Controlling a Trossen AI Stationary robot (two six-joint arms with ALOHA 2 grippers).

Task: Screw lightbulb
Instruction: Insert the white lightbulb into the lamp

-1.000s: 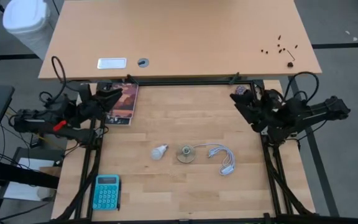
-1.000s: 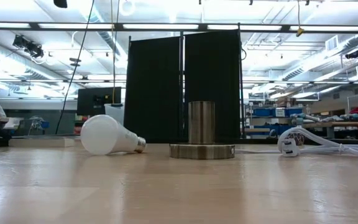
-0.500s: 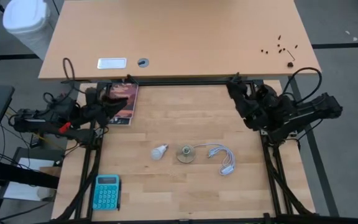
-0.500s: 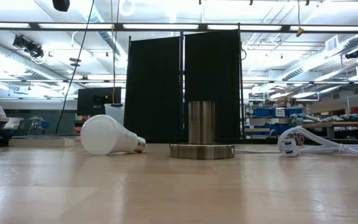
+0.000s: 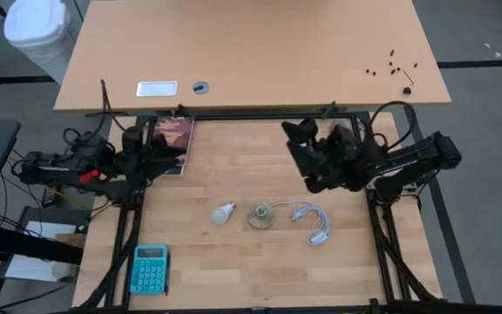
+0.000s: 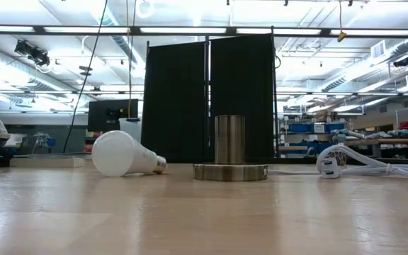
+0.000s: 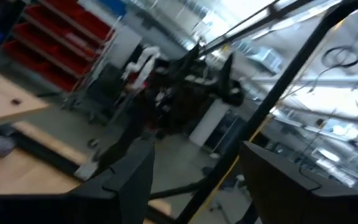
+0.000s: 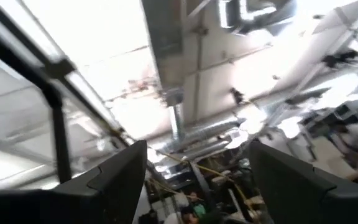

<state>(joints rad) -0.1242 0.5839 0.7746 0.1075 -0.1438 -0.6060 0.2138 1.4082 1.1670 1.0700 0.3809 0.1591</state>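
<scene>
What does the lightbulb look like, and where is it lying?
The lightbulb is small and white, with a round frosted dome narrowing to a silvery screw base. It lies on its side on the wooden table, dome pointing away from the round metal socket and base pointing toward it, a small gap between them. Nothing holds it or touches it except the table.

Two matte-black jointed arms, black cables looping off both; the left arm (image 5: 68, 166) carries a small red part, possibly a tag.
</scene>
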